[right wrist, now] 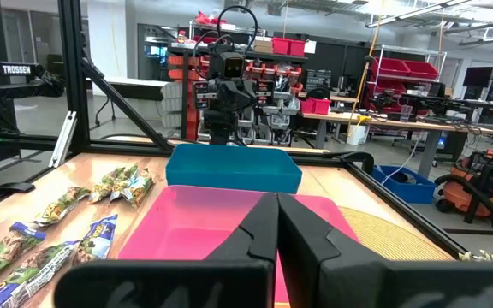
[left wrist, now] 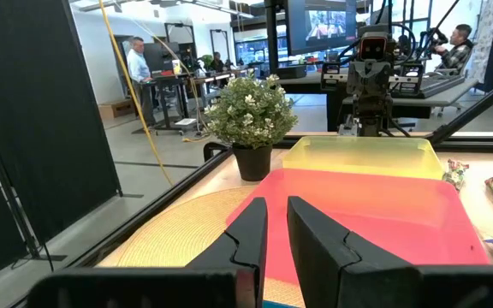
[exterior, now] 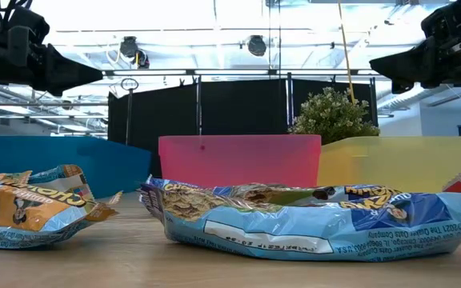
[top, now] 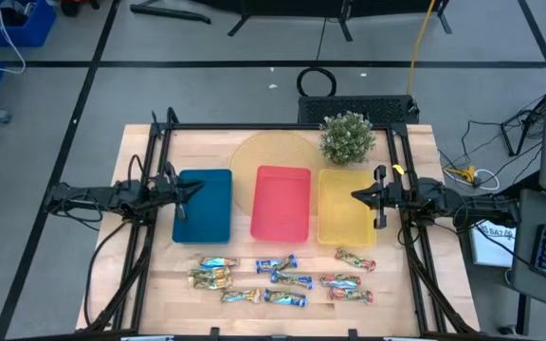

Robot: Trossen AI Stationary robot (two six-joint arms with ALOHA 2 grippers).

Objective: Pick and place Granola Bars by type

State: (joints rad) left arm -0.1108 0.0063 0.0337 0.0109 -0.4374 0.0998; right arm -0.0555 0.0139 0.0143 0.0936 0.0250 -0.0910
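Note:
Several small wrapped granola bars lie flat on the wood along the table's near edge: gold/tan ones on the left, blue ones in the middle, red-green ones on the right. In the low view a blue bar and a gold/tan bar lie close up. My left gripper hovers over the blue tray's left part, its fingers a narrow gap apart. My right gripper hovers over the yellow tray, fingers shut. Neither holds anything.
Three trays stand side by side mid-table: blue, red, yellow. Behind them lie a round woven mat and a potted plant. A black frame borders the table. People work in the room beyond.

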